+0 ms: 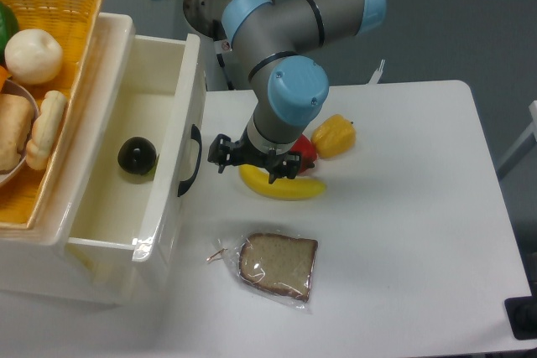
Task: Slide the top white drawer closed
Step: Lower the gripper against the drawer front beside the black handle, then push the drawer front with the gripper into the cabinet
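Note:
The top white drawer [180, 115] stands pulled out to the right, its deep tray open to view. A black curved handle [193, 162] sits on its front panel. Inside the tray lies a dark round object [137, 155]. My gripper [252, 161] hangs just right of the handle, over the left end of the banana [285, 187], a short gap from the drawer front. Seen from above, its fingertips show below the arm's wrist, and they are wide open. Nothing appears held.
A yellow wicker basket [67, 6] with breads and produce rests on the cabinet at the left. A red pepper [304, 150] and a yellow pepper [334, 136] lie beside the banana. A bagged bread slice [277, 264] lies near the front.

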`<state>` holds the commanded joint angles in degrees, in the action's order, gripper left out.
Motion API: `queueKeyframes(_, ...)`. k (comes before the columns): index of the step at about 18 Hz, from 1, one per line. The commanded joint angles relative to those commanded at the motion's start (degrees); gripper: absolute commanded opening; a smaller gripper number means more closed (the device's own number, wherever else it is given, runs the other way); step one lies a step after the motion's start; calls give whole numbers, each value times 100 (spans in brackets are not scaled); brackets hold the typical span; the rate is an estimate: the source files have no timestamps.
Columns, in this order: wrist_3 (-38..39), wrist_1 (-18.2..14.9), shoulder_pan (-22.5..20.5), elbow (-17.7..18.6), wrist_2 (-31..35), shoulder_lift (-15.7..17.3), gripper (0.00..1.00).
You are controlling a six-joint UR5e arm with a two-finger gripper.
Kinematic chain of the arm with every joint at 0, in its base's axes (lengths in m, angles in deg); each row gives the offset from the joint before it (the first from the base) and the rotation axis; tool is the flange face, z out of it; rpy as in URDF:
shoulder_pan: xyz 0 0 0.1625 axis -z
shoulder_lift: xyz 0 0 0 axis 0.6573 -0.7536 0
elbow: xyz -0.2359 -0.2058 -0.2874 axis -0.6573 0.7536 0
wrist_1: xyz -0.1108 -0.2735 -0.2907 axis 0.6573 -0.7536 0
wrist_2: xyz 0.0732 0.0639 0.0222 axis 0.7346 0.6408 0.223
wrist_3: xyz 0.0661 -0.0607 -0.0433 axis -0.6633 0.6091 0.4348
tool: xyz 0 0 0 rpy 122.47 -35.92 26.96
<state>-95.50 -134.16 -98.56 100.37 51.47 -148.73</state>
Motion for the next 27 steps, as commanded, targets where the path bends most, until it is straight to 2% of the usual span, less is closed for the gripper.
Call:
queueKeyframes(19,-9,-26,132,9,-97,26,100)
queueKeyframes(27,-18,-9,334,9,-88,35,100)
